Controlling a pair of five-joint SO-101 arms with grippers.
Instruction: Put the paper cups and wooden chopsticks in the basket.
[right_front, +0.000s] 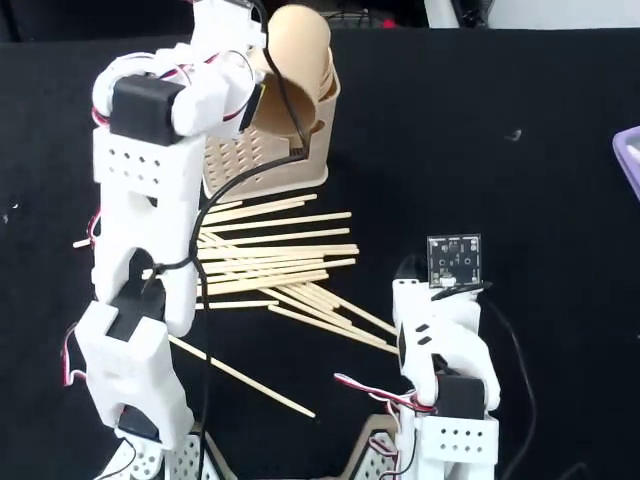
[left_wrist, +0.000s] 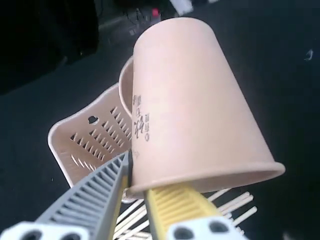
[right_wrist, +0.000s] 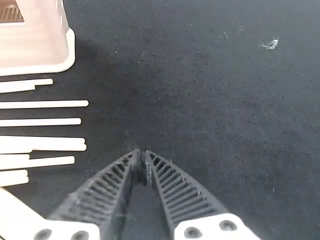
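The paper cup (left_wrist: 190, 105) is held by its rim in the left tool (left_wrist: 136, 175), which is clamped on the cup wall at the mouth. The cup is tilted, with its base pointing away from the tool, and it hangs above the basket (left_wrist: 85, 140). What seems to be the rim of a second cup (left_wrist: 124, 82) is seen just behind it, apparently already inside the basket.

The step in hand is judged to be the setting of this cup into the basket. The cup should be lowered base first until the base is well within the basket walls, and only then should the tool be opened; if it is let go while this high and tilted, the cup could tip over the edge. The grip on the thin rim should be kept light, since paper is easily creased. If the second cup is indeed there, the held cup is best guided into it or beside it, not onto its rim.

The chopsticks (right_front: 270, 255) lie spread on the tabletop (right_wrist: 210, 90) just beside the basket. The right tool (right_wrist: 141, 155) is closed on nothing, low over the tabletop near the chopstick ends.
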